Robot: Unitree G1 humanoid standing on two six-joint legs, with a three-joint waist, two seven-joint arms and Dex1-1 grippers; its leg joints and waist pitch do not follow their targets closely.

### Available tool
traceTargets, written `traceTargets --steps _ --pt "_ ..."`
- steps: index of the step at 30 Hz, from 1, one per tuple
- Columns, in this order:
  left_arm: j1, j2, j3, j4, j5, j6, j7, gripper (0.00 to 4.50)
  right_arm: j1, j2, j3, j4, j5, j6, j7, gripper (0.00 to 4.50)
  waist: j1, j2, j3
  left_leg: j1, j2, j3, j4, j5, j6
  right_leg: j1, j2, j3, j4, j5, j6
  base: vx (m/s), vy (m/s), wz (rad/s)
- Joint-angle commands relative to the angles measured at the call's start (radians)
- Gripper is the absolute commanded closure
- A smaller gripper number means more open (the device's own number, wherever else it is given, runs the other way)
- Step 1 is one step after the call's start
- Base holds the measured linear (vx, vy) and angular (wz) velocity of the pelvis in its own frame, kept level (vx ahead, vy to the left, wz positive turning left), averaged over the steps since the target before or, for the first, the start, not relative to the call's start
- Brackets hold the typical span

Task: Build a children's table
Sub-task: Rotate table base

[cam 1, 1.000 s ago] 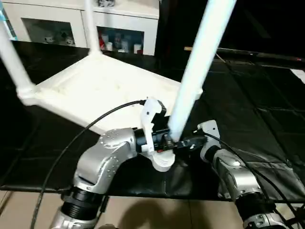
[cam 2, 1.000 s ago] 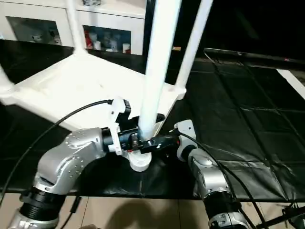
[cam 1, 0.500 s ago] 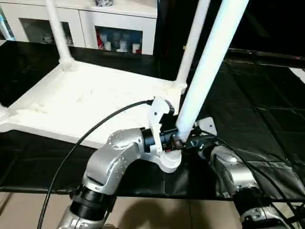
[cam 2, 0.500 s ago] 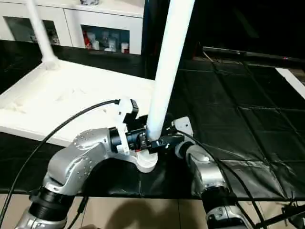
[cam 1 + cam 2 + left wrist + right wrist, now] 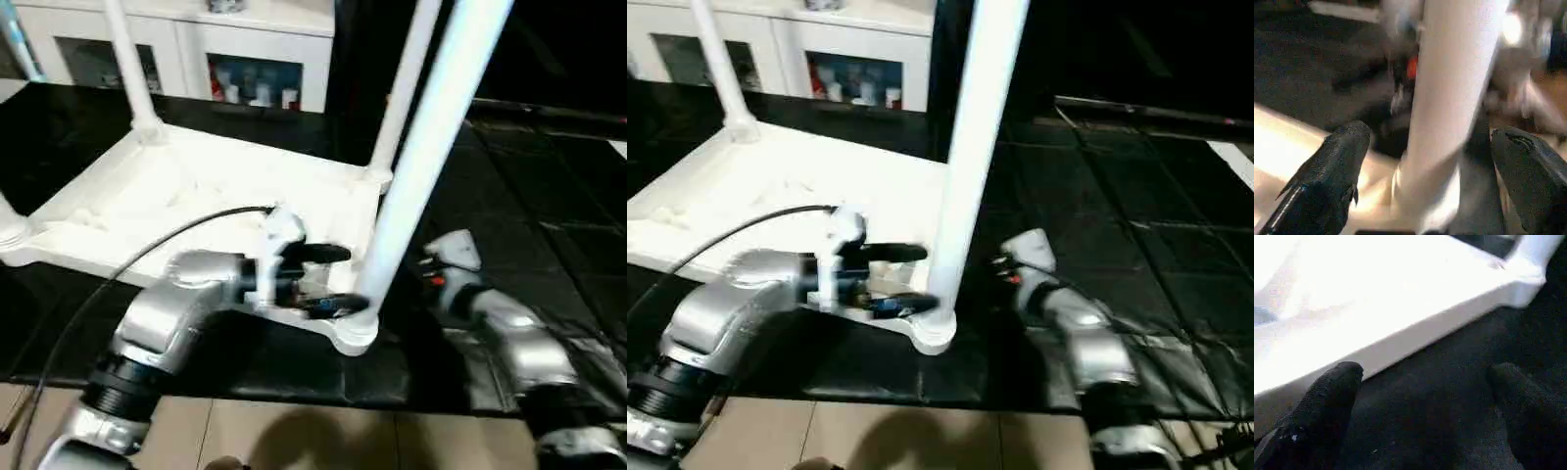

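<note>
An all-white plastic children's table [image 5: 211,191] lies upside down on the black mat [image 5: 549,176], its tapered tubular legs rising from the corner sockets. The left gripper [image 5: 326,281] stands wide open beside the nearest leg [image 5: 411,186], holding nothing. The right gripper [image 5: 1425,396], fingers spread and empty, hangs over the mat near the table's edge.

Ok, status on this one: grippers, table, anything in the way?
Left gripper open beside the near leg, not gripping. Right gripper open over the black mat. Table top upside down, legs standing in sockets. Nothing in the way.
</note>
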Motion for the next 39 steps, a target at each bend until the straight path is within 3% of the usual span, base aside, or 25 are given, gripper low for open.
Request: traceTargets --steps 1,3,6,7,8,9,10,11,12,13,14,15,16,17,18,21,22,28,39 --pt "-0.033 0.033 -0.030 0.052 0.048 -0.057 -0.055 0.32 0.028 -0.041 0.007 -0.056 0.012 0.018 0.055 0.00 0.002 0.015 -0.063 0.021 0.021 -0.009 -0.066 -0.180 -0.006 0.045 -0.065 0.043 -0.078 -0.014 -0.197 0.000 0.000 0.00" --pt "-0.080 0.091 -0.076 0.155 0.117 -0.143 -0.123 0.41 0.080 -0.095 0.019 -0.152 0.045 0.039 0.148 0.00 0.005 0.019 -0.063 0.021 0.022 -0.011 -0.068 -0.194 -0.002 0.046 -0.066 0.045 -0.082 -0.041 -0.179 0.000 0.000 0.00" --pt "-0.117 0.112 -0.112 0.226 0.172 -0.202 -0.153 0.77 0.123 -0.143 0.033 -0.237 0.081 0.074 0.225 0.00 0.005 0.022 -0.065 0.022 0.026 -0.013 -0.068 -0.200 -0.002 0.044 -0.069 0.043 -0.078 -0.041 -0.194 0.000 0.000 0.00" --pt "-0.117 0.112 -0.112 0.226 0.172 -0.202 -0.153 0.85 0.123 -0.143 0.033 -0.237 0.081 0.074 0.225 0.00 0.004 0.027 -0.064 0.021 0.026 -0.014 -0.068 -0.200 -0.001 0.043 -0.068 0.042 -0.079 -0.037 -0.201 0.000 0.000 0.00" --pt "-0.126 0.113 -0.119 0.246 0.188 -0.220 -0.156 0.89 0.135 -0.156 0.036 -0.261 0.091 0.085 0.246 0.00 0.003 0.023 -0.065 0.019 0.028 -0.014 -0.068 -0.196 -0.004 0.045 -0.071 0.042 -0.075 -0.022 -0.215 0.000 0.000 0.00" --pt "-0.156 0.106 -0.142 0.308 0.225 -0.283 -0.161 0.95 0.183 -0.203 0.048 -0.356 0.133 0.123 0.325 0.00 0.002 0.029 -0.065 0.020 0.028 -0.013 -0.066 -0.201 -0.003 0.043 -0.072 0.042 -0.075 -0.023 -0.223 0.000 0.000 0.00" --pt "-0.159 0.105 -0.143 0.313 0.227 -0.288 -0.161 1.09 0.187 -0.207 0.049 -0.363 0.136 0.126 0.331 0.00 0.008 0.025 -0.064 0.023 0.028 -0.012 -0.065 -0.211 0.011 0.047 -0.068 0.043 -0.084 -0.032 -0.214 0.000 0.000 0.00" --pt "-0.171 0.098 -0.150 0.335 0.238 -0.304 -0.157 1.09 0.208 -0.231 0.057 -0.404 0.155 0.145 0.366 0.00 0.011 0.025 -0.066 0.022 0.030 -0.013 -0.064 -0.204 0.013 0.047 -0.072 0.045 -0.078 -0.017 -0.217 0.000 0.000 0.00" --pt "-0.193 0.086 -0.161 0.378 0.254 -0.339 -0.160 1.22 0.239 -0.267 0.070 -0.459 0.177 0.170 0.413 0.00 0.015 0.036 -0.067 0.021 0.029 -0.014 -0.063 -0.197 0.019 0.048 -0.072 0.043 -0.077 -0.005 -0.219 0.000 0.000 0.00" --pt "-0.209 0.078 -0.166 0.410 0.263 -0.360 -0.169 1.29 0.256 -0.287 0.076 -0.490 0.185 0.186 0.434 0.00 0.015 0.030 -0.065 0.020 0.029 -0.012 -0.063 -0.200 0.024 0.048 -0.070 0.043 -0.081 -0.005 -0.217 0.000 0.000 0.00" --pt "-0.225 0.069 -0.172 0.442 0.270 -0.371 -0.184 1.37 0.271 -0.311 0.088 -0.518 0.185 0.216 0.451 0.00 0.020 0.037 -0.065 0.018 0.029 -0.015 -0.063 -0.194 0.027 0.049 -0.073 0.042 -0.078 -0.013 -0.219 0.000 0.000 0.00" --pt "-0.233 0.064 -0.174 0.458 0.277 -0.378 -0.189 1.54 0.277 -0.321 0.094 -0.529 0.180 0.225 0.456 0.00 0.020 0.034 -0.064 0.018 0.028 -0.013 -0.063 -0.200 0.026 0.047 -0.072 0.042 -0.083 -0.022 -0.221 0.000 0.000 0.00" --pt "-0.238 0.061 -0.176 0.467 0.281 -0.382 -0.190 1.54 0.280 -0.327 0.099 -0.533 0.175 0.228 0.458 0.00 0.019 0.039 -0.065 0.019 0.030 -0.016 -0.063 -0.204 0.019 0.046 -0.075 0.041 -0.080 -0.034 -0.230 0.000 0.000 0.00" --pt "-0.246 0.059 -0.183 0.483 0.294 -0.396 -0.191 1.70 0.284 -0.331 0.101 -0.542 0.178 0.232 0.465 0.00 0.017 0.031 -0.064 0.016 0.028 -0.015 -0.062 -0.207 0.017 0.049 -0.077 0.041 -0.082 -0.048 -0.230 0.000 0.000 0.00" --pt "-0.247 0.059 -0.184 0.485 0.297 -0.398 -0.191 1.70 0.285 -0.332 0.102 -0.543 0.179 0.233 0.466 0.00 0.017 0.031 -0.064 0.016 0.029 -0.015 -0.063 -0.208 0.017 0.048 -0.078 0.042 -0.084 -0.059 -0.229 0.000 0.000 0.00" --pt "-0.273 0.040 -0.189 0.542 0.312 -0.432 -0.189 2.03 0.297 -0.341 0.095 -0.583 0.210 0.269 0.472 0.00 0.017 0.035 -0.064 0.017 0.027 -0.014 -0.061 -0.212 0.019 0.047 -0.076 0.043 -0.090 -0.105 -0.217 0.000 0.000 0.00" --pt "-0.283 0.030 -0.187 0.566 0.313 -0.444 -0.194 2.03 0.302 -0.348 0.093 -0.598 0.220 0.282 0.472 0.00 0.018 0.039 -0.065 0.016 0.028 -0.015 -0.061 -0.208 0.019 0.048 -0.077 0.043 -0.088 -0.098 -0.218 0.000 0.000 0.00" --pt "-0.303 0.005 -0.182 0.621 0.320 -0.476 -0.226 2.53 0.321 -0.361 0.091 -0.633 0.230 0.310 0.476 0.00 0.020 0.040 -0.067 0.015 0.029 -0.016 -0.060 -0.195 0.025 0.046 -0.079 0.041 -0.084 -0.061 -0.234 0.000 0.000 0.00" --pt "-0.302 -0.012 -0.175 0.670 0.332 -0.517 -0.243 3.42 0.333 -0.368 0.106 -0.654 0.244 0.335 0.476 0.00 0.021 0.035 -0.066 0.016 0.031 -0.016 -0.061 -0.204 0.025 0.045 -0.081 0.042 -0.086 -0.085 -0.232 0.000 0.000 0.00"
